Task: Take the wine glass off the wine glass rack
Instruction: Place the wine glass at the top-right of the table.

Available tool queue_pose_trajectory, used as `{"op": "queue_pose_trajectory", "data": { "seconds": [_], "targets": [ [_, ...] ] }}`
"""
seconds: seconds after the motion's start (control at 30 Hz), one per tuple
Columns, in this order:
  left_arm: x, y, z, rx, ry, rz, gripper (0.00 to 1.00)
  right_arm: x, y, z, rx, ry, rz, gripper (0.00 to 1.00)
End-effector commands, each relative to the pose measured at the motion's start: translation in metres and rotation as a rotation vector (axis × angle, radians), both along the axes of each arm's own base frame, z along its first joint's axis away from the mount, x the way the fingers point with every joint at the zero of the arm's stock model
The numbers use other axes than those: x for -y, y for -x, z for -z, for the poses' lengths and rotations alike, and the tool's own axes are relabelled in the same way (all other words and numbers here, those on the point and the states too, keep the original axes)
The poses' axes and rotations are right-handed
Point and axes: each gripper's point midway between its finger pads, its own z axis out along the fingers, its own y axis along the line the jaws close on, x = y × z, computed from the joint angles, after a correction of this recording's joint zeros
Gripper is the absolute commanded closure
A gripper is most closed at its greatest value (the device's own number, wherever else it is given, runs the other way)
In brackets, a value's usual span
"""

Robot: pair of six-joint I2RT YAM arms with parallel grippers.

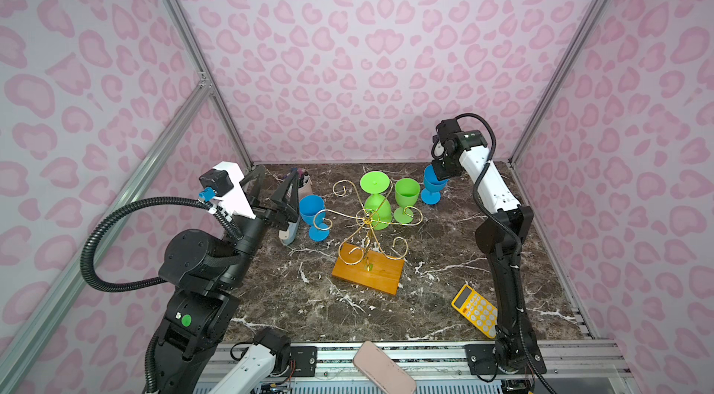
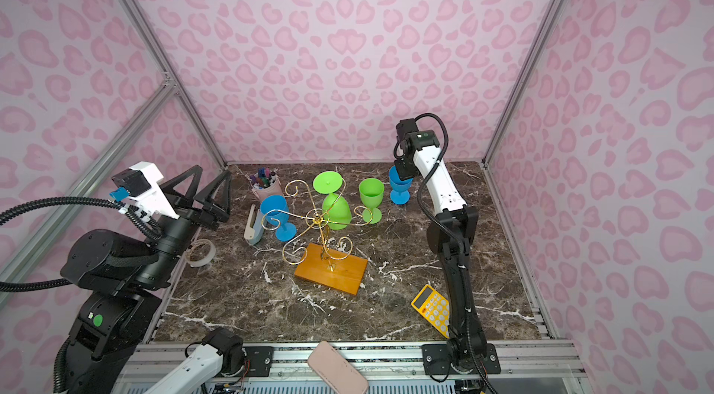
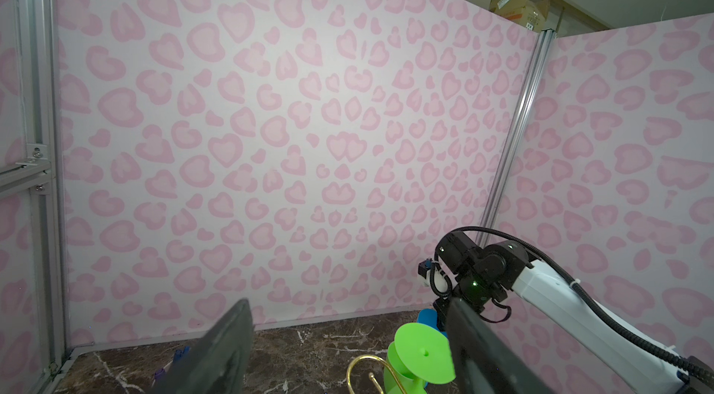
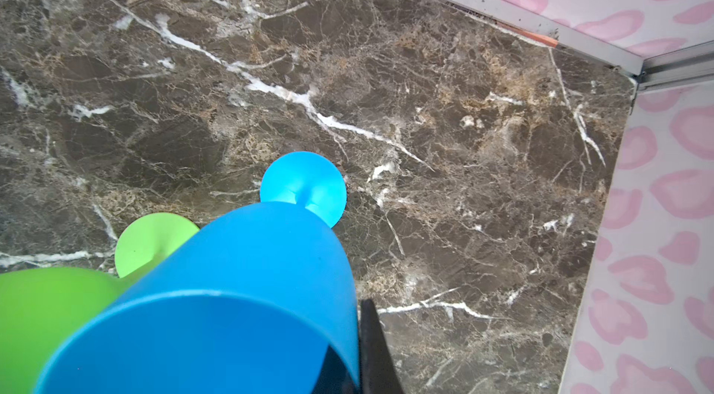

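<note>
The wine glass rack (image 1: 367, 272) (image 2: 332, 272) is gold wire on an orange wooden base at mid-table. A green wine glass (image 1: 376, 210) (image 2: 336, 210) hangs upside down on a far arm, foot up (image 3: 421, 353). My left gripper (image 1: 279, 172) (image 2: 214, 172) (image 3: 347, 303) is open and raised left of the rack, holding nothing. My right gripper (image 1: 438, 176) (image 4: 357, 357) is shut on the rim of a blue wine glass (image 1: 432, 189) (image 4: 239, 276) at the far right, one finger inside the bowl and one outside. Its foot is at the tabletop.
An upright green glass (image 1: 406, 195) and a second blue glass (image 1: 313, 214) flank the rack. At the far left are a pink pen cup (image 2: 266, 183), a grey stapler-like item (image 2: 253, 224) and a tape roll (image 2: 201, 253). A yellow calculator (image 1: 477, 311) lies front right.
</note>
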Motion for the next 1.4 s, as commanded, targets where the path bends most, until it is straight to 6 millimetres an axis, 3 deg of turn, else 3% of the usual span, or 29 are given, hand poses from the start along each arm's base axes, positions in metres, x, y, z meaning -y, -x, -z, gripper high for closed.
{"op": "queue_pose_trajectory", "data": {
  "seconds": [0.0,0.27,0.43,0.57,0.8,0.83,1.0,1.2,1.37],
  "targets": [
    [0.001,0.001,-0.006,0.015,0.014,0.009,0.20,0.001,0.001,0.010,-0.030,-0.001,0.002,1.00],
    [0.002,0.000,-0.007,0.015,0.029,0.019,0.20,-0.002,0.001,0.003,-0.013,-0.041,-0.001,0.89],
    [0.003,-0.001,-0.006,0.010,0.028,0.020,0.20,0.000,0.001,-0.004,-0.006,-0.066,0.004,0.76],
    [0.003,-0.001,-0.007,0.010,0.033,0.022,0.20,-0.001,0.002,-0.017,0.020,-0.096,0.006,0.74],
    [0.006,-0.004,-0.004,-0.002,0.046,0.032,0.20,0.004,0.002,-0.055,0.100,-0.191,0.023,0.69],
    [0.006,-0.006,-0.003,-0.009,0.050,0.033,0.20,0.006,0.006,-0.071,0.131,-0.201,0.021,0.69],
    [0.016,-0.015,0.003,-0.070,0.051,0.070,0.20,0.006,0.018,-0.111,0.208,-0.250,0.011,0.66],
    [0.051,-0.031,0.020,-0.278,0.042,0.215,0.23,-0.003,0.049,-0.167,0.352,-0.367,-0.017,0.58],
    [0.084,-0.038,0.030,-0.424,0.048,0.372,0.29,-0.013,0.090,-0.208,0.521,-0.476,-0.069,0.46]
  ]
}}
